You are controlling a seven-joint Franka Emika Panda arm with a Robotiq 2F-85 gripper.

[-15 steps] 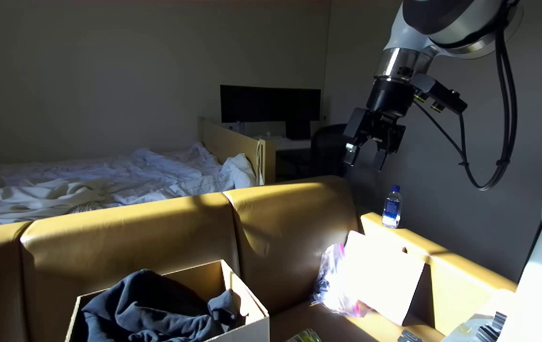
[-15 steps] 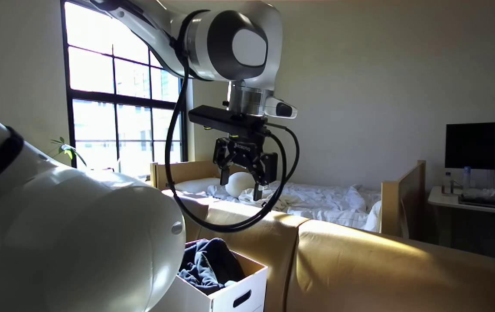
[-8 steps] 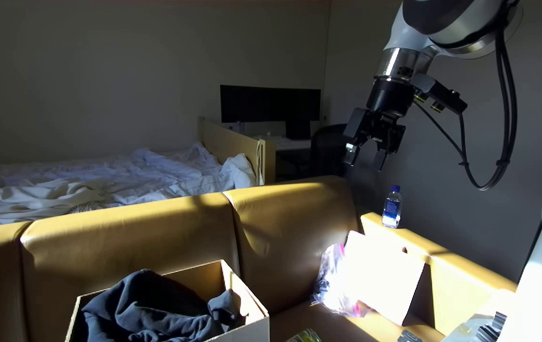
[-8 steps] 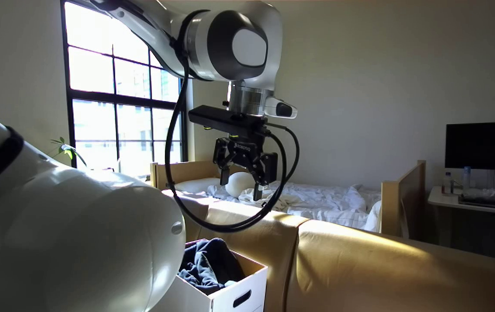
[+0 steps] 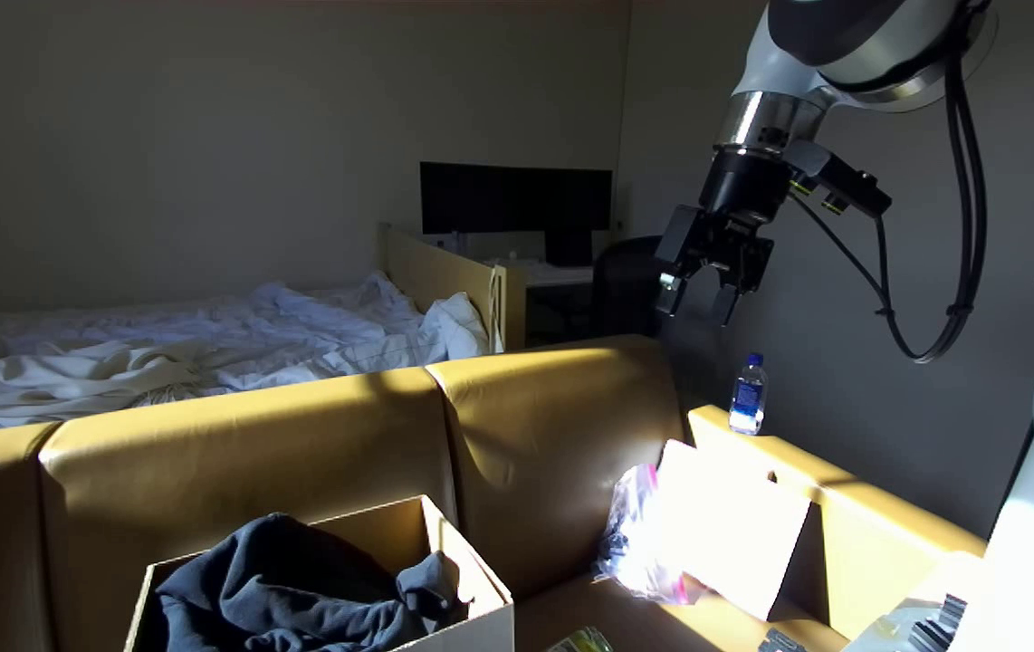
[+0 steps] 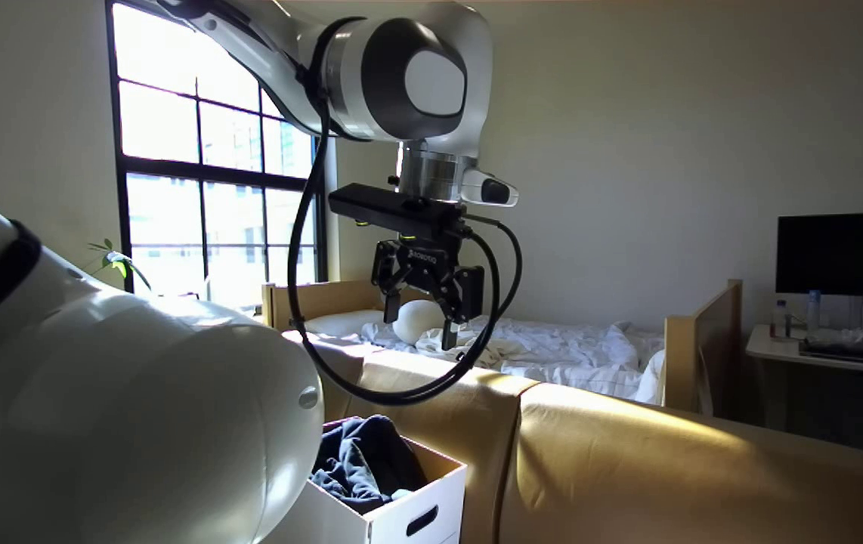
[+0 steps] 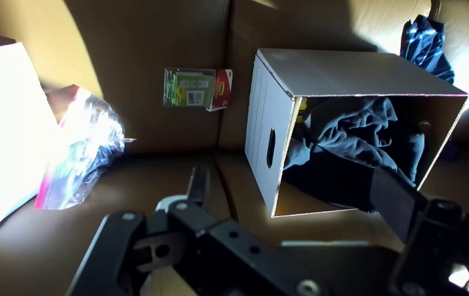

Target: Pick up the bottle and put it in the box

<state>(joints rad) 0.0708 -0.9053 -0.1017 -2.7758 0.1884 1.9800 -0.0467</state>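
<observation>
A clear bottle point(image 5: 748, 396) with a blue label and blue cap stands upright on the sofa's armrest in an exterior view. It does not show in the wrist view. The white cardboard box point(image 5: 473, 631) is open at the top and holds dark clothing; it also shows in an exterior view point(image 6: 418, 508) and in the wrist view point(image 7: 341, 73). My gripper point(image 5: 698, 308) is open with nothing between its fingers, high above the sofa. It also shows in an exterior view point(image 6: 420, 323). In the wrist view the gripper's fingers point(image 7: 295, 187) are wide apart, with the box seen beyond them.
The tan sofa's backrest point(image 5: 562, 426) runs behind the box. A sunlit white panel point(image 5: 734, 525) and a clear plastic bag point(image 5: 639, 534) are beside the armrest. A green and red package point(image 7: 195, 88) lies on the sofa. Dark blue cloth point(image 7: 425, 47) lies past the box.
</observation>
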